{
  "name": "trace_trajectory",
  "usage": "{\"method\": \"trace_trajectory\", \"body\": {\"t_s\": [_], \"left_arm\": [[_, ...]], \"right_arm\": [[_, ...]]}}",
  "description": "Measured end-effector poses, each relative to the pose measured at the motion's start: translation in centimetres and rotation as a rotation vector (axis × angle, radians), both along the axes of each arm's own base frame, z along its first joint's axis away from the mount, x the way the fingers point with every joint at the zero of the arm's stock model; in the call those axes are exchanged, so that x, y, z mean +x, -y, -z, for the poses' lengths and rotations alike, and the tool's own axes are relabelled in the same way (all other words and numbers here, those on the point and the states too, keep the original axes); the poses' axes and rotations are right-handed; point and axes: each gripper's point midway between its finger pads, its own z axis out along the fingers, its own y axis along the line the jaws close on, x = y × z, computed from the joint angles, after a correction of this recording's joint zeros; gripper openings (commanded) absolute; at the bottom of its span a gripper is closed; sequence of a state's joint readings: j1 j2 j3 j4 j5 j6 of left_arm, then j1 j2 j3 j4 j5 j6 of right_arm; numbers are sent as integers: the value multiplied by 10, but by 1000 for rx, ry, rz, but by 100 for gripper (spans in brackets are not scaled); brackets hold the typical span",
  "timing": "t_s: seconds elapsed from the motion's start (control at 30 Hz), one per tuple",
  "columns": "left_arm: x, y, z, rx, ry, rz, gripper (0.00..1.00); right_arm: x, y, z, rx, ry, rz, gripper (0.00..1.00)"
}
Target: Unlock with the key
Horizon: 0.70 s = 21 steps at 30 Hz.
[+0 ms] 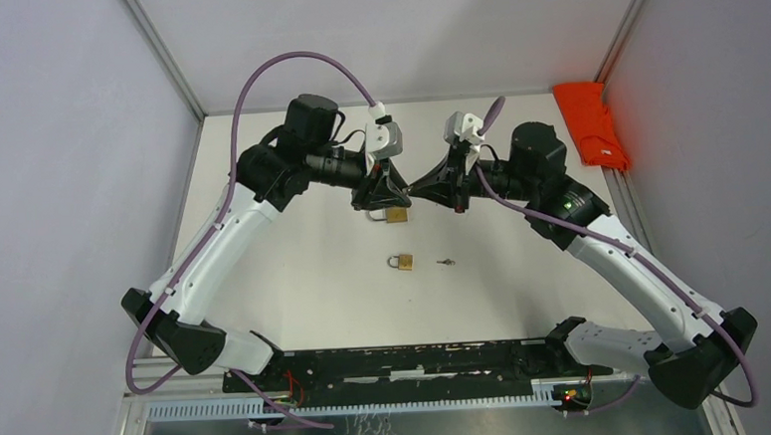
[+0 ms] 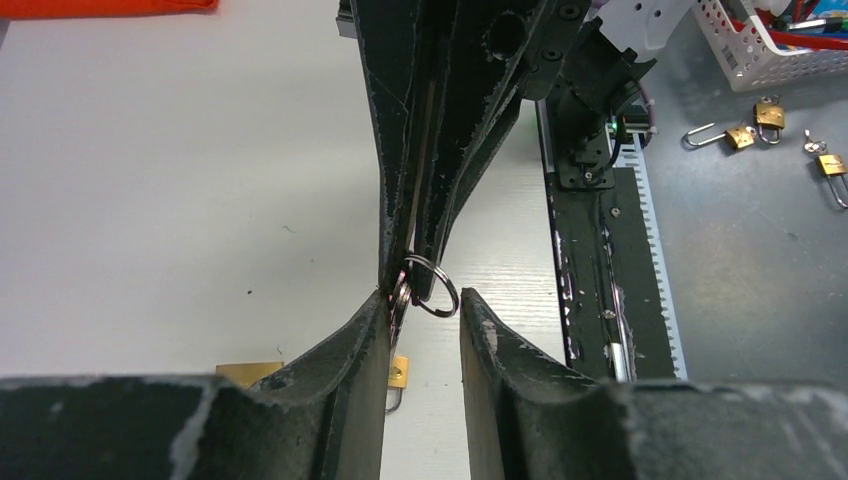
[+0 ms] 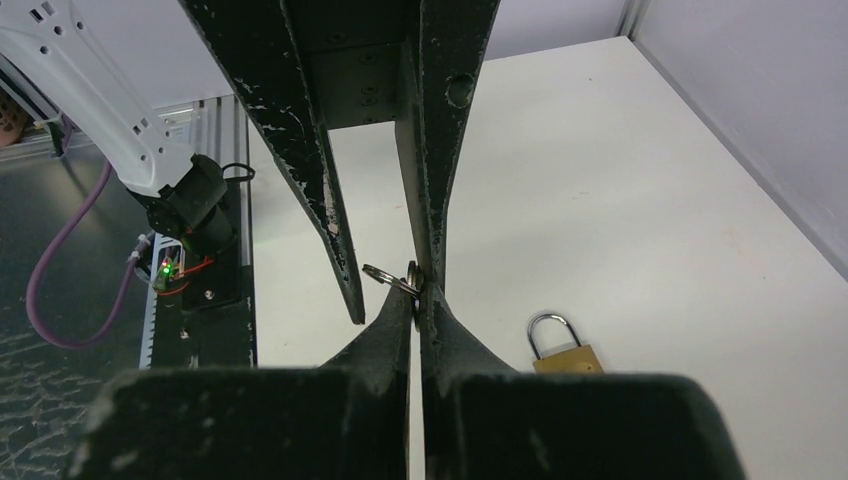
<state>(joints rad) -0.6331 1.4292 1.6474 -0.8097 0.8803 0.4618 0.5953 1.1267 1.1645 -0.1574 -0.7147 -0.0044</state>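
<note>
Right end effector (image 3: 417, 300) is pinched together on the key (image 3: 412, 277), mid-air over a padlock (image 1: 397, 218) on the bench (image 1: 305, 281). Left end effector (image 2: 425, 305) sits apart, either side of the key ring (image 2: 440, 292). I'd pull the left straight back so it doesn't snag the ring. The white basket (image 2: 745, 60) holds colourful bits, can't tell what.
</note>
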Motion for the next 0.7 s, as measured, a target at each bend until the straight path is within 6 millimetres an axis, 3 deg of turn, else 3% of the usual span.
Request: {"method": "trace_trajectory", "body": {"t_s": [0.3,0.47,0.7], "left_arm": [[-2,6,1,-6,-4,24,48],[6,13,12,15,-29,22,36],[10,16,13,19,-28,19,42]], "right_arm": [[-7,6,-9,5,-2,12,0],[-14,9,-17,26,-3,6,0],[-15,15,-21,28,5,34,0]]}}
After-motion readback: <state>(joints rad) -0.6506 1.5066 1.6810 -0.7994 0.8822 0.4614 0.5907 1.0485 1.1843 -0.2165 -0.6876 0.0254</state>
